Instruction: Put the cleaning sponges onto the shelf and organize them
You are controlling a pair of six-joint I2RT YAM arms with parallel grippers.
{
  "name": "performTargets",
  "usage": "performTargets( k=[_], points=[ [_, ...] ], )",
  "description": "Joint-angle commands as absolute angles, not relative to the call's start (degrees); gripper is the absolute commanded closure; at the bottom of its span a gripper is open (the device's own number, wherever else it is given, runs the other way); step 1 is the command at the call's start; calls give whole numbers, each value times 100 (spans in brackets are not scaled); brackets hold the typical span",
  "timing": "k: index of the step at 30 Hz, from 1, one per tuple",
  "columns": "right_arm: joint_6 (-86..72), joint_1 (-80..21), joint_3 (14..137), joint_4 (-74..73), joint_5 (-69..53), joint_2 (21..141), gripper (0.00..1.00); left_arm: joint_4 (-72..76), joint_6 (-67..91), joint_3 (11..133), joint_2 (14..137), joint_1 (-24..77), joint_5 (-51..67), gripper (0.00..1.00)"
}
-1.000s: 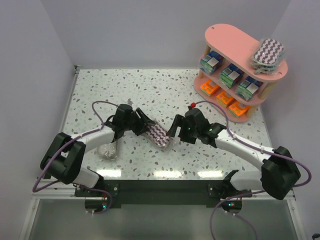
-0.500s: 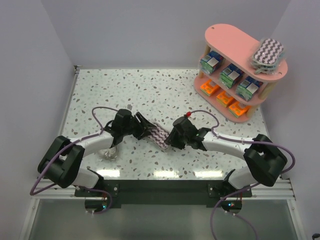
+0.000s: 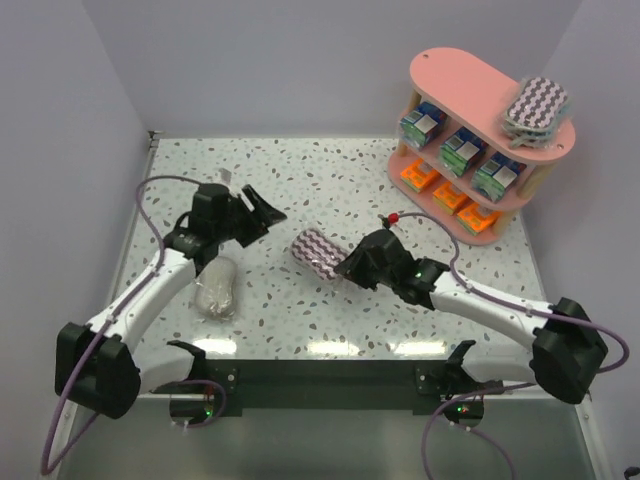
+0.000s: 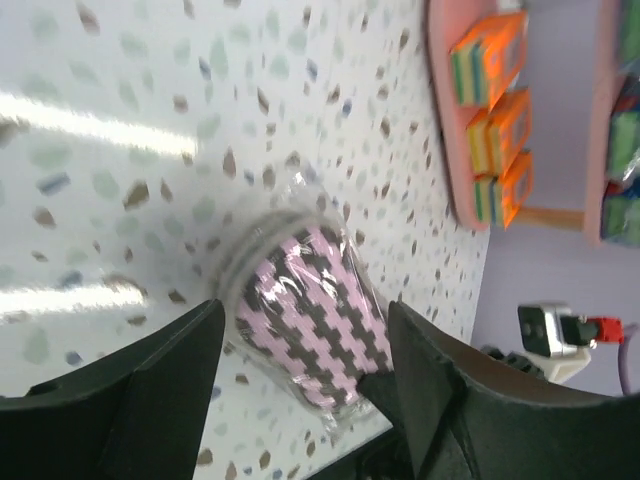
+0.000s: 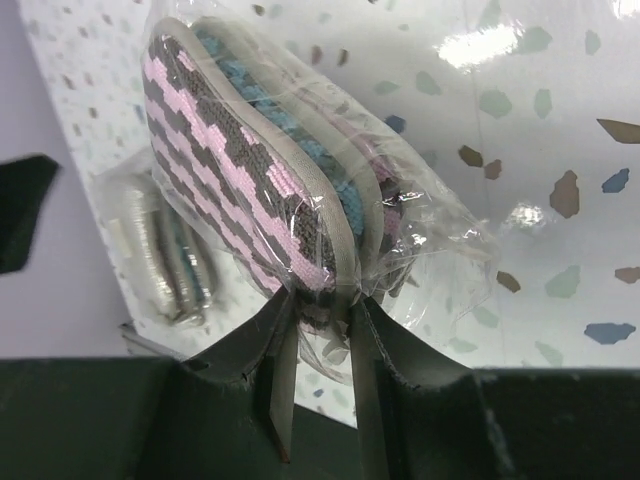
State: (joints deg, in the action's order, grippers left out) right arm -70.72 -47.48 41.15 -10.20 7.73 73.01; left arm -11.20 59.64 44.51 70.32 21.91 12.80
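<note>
Purple-zigzag pack [image 3: 316, 250] sits well inside table [image 3: 300, 170] edges, clamped by right gripper [image 3: 346, 268]; left gripper [image 3: 267, 204] spread, released; clamped end hidden.

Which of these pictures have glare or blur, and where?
Top view: sharp, with glare patches low on the table. Left wrist view: soft all over, the shelf blurred, bright streaks on the table. Right wrist view: the striped sponge is sharp but glossy.
</note>
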Motion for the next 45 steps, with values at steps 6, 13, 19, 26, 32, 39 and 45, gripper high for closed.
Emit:
performTargets(
  k=[6, 13, 19, 26, 32, 39, 45],
  points=[
    [-6926, -4431, 5290, -1143, 1423, 6425, 100, -2873, 4527, 6213, 6135, 1187, 633, 22],
    [-7013, -3718, 6966, -668, 2475, 6609, 100, -2962, 4561, 5977, 5871, 1151, 720, 21],
    [-7364, -3621, 8048, -799, 4696, 7057, 100, -3050, 4588, 5757, 5555, 1160, 809, 21],
    [-8233, -3612, 8920, -1730, 6842, 7497, 100, -3234, 4597, 5748, 5344, 1151, 826, 21],
    [-8586, -3358, 8956, -1687, 7400, 7611, 100, -3278, 4614, 5792, 5265, 1160, 844, 21],
    [-9017, -2770, 9342, -2215, 7357, 7760, 100, -3384, 4562, 5862, 5300, 1151, 844, 21],
    [-9237, -2022, 9659, -2522, 6338, 8059, 100, -3314, 4562, 5871, 5414, 1160, 949, 21]
  ],
)
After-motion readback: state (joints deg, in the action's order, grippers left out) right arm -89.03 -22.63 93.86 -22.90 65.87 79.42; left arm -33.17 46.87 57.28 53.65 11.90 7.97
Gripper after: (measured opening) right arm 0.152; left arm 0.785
